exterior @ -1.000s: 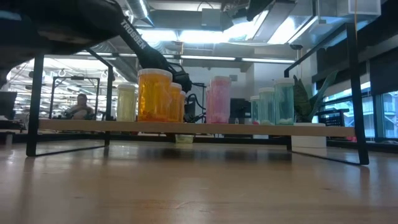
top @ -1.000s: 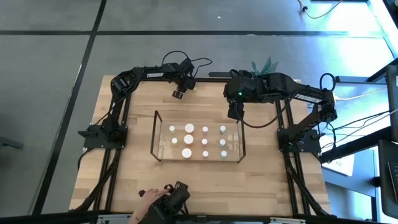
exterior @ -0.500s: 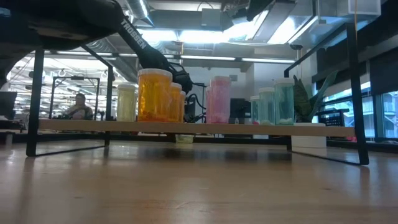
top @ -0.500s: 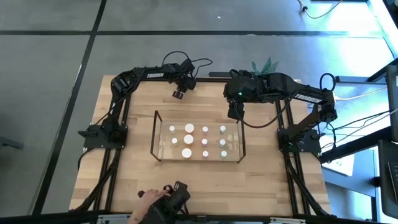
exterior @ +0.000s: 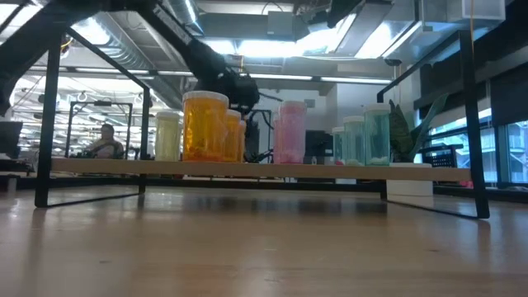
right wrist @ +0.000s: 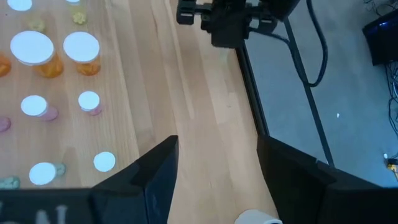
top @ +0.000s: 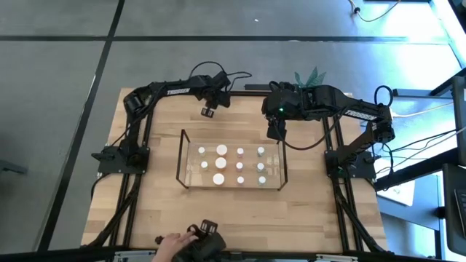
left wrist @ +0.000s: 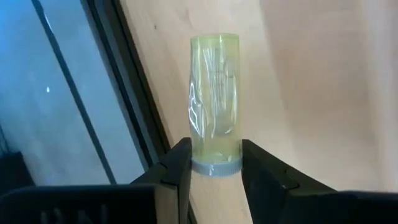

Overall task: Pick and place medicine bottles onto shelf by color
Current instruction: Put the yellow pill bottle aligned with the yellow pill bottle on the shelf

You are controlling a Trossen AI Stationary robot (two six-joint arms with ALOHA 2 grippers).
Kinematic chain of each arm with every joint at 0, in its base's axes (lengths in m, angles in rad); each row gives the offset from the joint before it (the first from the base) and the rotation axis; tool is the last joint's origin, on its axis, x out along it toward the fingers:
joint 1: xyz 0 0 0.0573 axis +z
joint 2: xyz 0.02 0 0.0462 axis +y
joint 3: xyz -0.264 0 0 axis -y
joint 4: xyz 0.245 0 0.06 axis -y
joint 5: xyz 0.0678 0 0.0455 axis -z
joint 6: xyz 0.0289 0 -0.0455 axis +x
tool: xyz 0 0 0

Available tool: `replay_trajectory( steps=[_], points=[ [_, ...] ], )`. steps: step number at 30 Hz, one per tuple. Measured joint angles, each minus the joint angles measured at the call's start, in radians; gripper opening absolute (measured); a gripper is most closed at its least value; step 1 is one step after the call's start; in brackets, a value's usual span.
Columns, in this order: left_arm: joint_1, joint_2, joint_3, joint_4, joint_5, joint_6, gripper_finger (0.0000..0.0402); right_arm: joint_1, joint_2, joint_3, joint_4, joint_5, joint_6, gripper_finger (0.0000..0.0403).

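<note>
My left gripper is near the table's far edge, behind the shelf, shut on a pale green see-through bottle with a whitish cap. In the low view it is well above the table. The clear shelf stands mid-table and carries several white-capped bottles: pale, orange, pink and green. My right gripper is open and empty above the shelf's far right corner. My left gripper pinches the bottle's cap end between its two fingers. The fingers come from above, pointing down. The bottle's body reaches beyond the fingertips toward the table, lifted clear of it.
A person's hand is on a dark device at the table's near edge. A plant stands at the far edge behind my right arm. Bare wood lies around the shelf on all sides.
My left gripper has gone up with the pale green bottle, which stood on the table behind the shelf and is now lifted clear. The person's hand has shifted slightly toward the table's near edge.
</note>
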Motion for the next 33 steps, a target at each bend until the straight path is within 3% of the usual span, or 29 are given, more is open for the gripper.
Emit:
replay_trajectory(
  steps=[6, 15, 21, 27, 31, 33],
  points=[
    [-0.056, -0.112, 0.002, -0.090, -0.061, -0.142, 0.0101, 0.000, 0.000, 0.000, 0.000, 0.000, -0.044, 0.0220],
    [-0.194, -0.291, 0.002, -0.330, -0.267, -0.362, 0.0101, 0.000, 0.000, 0.000, -0.018, -0.032, -0.062, 0.0220],
    [-0.316, -0.374, 0.002, -0.507, -0.380, -0.597, 0.0101, 0.000, 0.000, 0.000, -0.019, -0.080, -0.073, 0.0220],
    [-0.415, -0.429, 0.002, -0.741, -0.393, -0.882, 0.0101, 0.000, 0.000, 0.000, -0.019, -0.086, -0.109, 0.0220],
    [-0.464, -0.440, 0.002, -0.926, -0.390, -1.064, 0.0101, 0.000, 0.000, 0.000, -0.019, -0.194, -0.178, 0.0220],
    [-0.484, -0.448, 0.002, -0.919, -0.382, -1.107, 0.0101, 0.000, 0.000, 0.000, -0.013, -0.259, -0.214, 0.0220]
  ],
)
